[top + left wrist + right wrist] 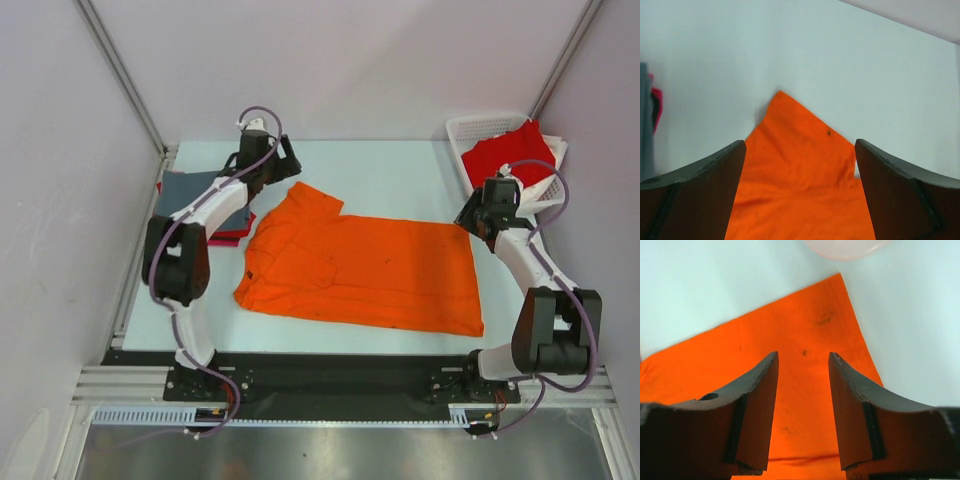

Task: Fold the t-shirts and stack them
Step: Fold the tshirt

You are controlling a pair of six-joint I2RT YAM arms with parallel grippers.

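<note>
Clearly, the white basket (478, 123) holds a red t-shirt (510, 155).

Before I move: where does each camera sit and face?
Top external: above and behind the robot, looking down on the table, the orange t-shirt and both whole arms.
Left wrist: on the left gripper, looking out between its open jaws at a pointed corner of that shirt.
Right wrist: on the right gripper, between its open jaws, at another corner.
Shared: all three see the orange t-shirt.
</note>
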